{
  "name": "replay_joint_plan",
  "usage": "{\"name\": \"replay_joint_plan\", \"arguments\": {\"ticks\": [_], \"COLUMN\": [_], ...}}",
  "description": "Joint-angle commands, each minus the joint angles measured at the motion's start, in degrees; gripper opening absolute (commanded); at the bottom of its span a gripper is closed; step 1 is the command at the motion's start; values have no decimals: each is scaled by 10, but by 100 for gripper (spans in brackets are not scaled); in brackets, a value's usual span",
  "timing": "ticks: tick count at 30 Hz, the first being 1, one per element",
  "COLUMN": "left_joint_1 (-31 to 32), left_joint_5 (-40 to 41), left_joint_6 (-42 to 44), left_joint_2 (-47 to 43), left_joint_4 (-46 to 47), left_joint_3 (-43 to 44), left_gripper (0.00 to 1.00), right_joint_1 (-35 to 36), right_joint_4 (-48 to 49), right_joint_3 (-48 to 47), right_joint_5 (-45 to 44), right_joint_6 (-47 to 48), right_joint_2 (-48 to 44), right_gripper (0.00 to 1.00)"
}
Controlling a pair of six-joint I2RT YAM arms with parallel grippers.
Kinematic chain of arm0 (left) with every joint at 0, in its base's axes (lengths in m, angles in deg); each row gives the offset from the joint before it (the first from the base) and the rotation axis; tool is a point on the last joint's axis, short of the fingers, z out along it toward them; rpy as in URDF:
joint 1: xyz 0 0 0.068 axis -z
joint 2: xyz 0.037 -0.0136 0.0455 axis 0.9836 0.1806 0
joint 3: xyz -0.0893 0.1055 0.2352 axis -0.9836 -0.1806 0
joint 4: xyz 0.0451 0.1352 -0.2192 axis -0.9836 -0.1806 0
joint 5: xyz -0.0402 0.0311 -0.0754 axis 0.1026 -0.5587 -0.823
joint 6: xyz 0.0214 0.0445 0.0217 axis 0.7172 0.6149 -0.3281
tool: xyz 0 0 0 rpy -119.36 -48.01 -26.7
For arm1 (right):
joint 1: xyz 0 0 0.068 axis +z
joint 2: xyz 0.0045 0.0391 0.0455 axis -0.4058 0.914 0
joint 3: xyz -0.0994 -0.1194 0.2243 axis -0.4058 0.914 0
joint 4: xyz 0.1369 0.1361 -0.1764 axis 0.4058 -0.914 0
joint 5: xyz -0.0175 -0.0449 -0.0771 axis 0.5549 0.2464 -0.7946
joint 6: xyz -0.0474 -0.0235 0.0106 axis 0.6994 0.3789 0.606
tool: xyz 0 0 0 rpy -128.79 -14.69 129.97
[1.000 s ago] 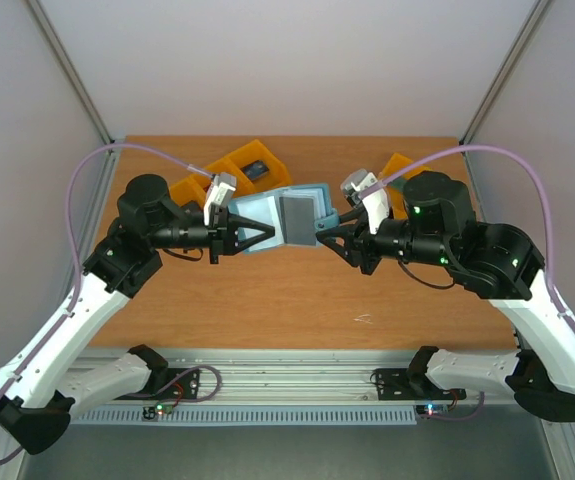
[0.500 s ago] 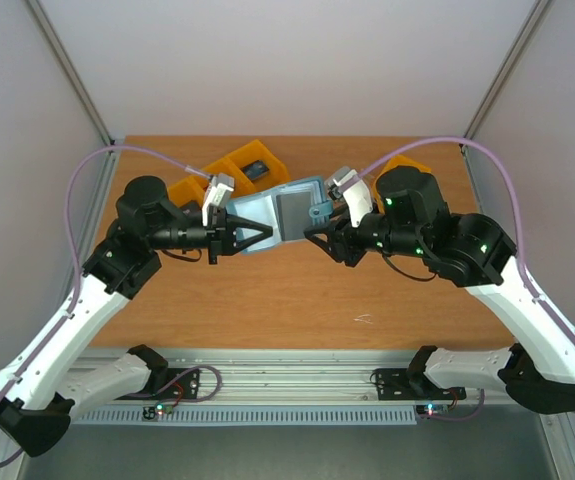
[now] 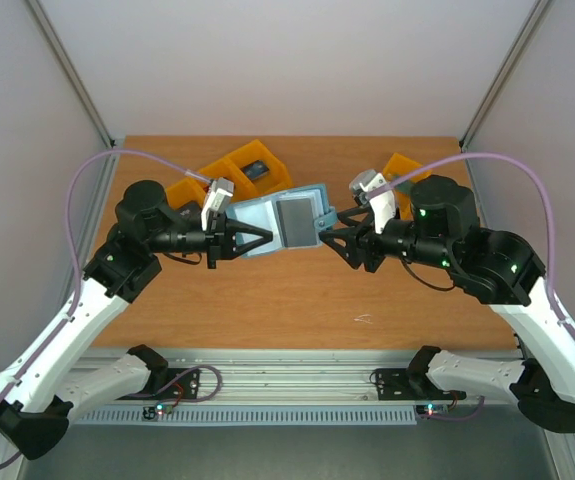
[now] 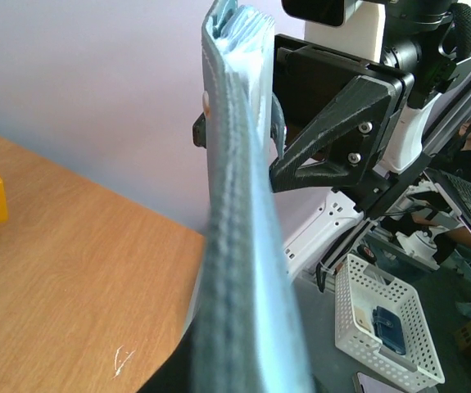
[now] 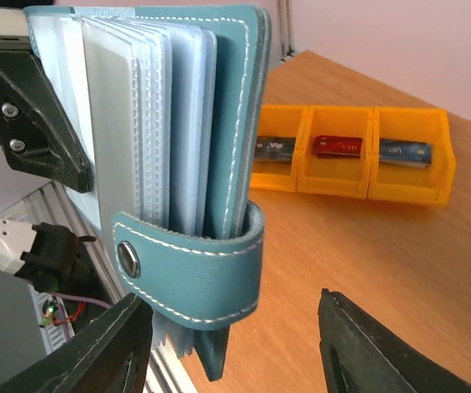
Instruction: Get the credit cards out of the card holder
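The blue-teal card holder (image 3: 285, 220) hangs above the table between both arms, and a dark grey rectangle shows on its upper face. My left gripper (image 3: 257, 236) is shut on its left edge. In the left wrist view the card holder (image 4: 243, 246) is edge-on and hides the fingers. My right gripper (image 3: 327, 232) is open at the right edge. In the right wrist view the card holder (image 5: 178, 123) stands upright, its pockets fanned. Its snap strap (image 5: 194, 274) hangs between my right gripper's (image 5: 235, 352) wide-apart fingers without touching them. Three credit cards (image 5: 337, 146) lie in orange bins.
A row of orange bins (image 5: 354, 164) stands on the wooden table behind the holder; it is at back left in the top view (image 3: 237, 172). Another orange bin (image 3: 399, 168) sits at back right. A white basket (image 4: 387, 327) lies beyond the table.
The right gripper has opened wider. It pushed in towards the holder and then drew back to the right. The left gripper keeps its grip.
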Motion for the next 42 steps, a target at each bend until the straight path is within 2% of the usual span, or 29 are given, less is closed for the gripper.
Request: {"name": "replay_joint_plan", "arguments": {"ticks": [1,13,25,31,33,34,35,38,39,40,42], "left_joint_1": [1,1,3,3,4,4,4,4,4,3,3], "left_joint_5": [-22,-28,-15,-9,-9,-9,-10,-15,-19,-23,-36], "left_joint_6": [-4,1,9,18,17,17,18,19,23,28,51], "left_joint_2": [-11,-9,-8,-9,-9,-9,-9,-12,-13,-15,-19], "left_joint_4": [54,53,35,22,24,24,24,15,7,-5,-28], "left_joint_3": [-1,-1,-1,-2,-4,-4,-5,-6,-5,-4,-5], "left_gripper": [0,0,0,0,0,0,0,0,1,8,32], "right_joint_1": [-7,-9,-9,-8,-9,-8,-9,-9,-8,-9,-9], "right_joint_4": [9,15,8,14,24,29,33,35,29,22,-6], "right_joint_3": [10,-1,-36,-37,-36,-36,-36,-36,-35,-37,-47], "right_joint_5": [5,8,149,146,139,141,143,124,108,92,60], "right_joint_6": [3,-5,-14,-22,-34,-39,-43,-49,-51,-52,-52], "right_joint_2": [-1,23,64,60,61,62,63,58,54,49,43], "right_gripper": [55,55,76,80,75,66,49,5,2,1,1]}}
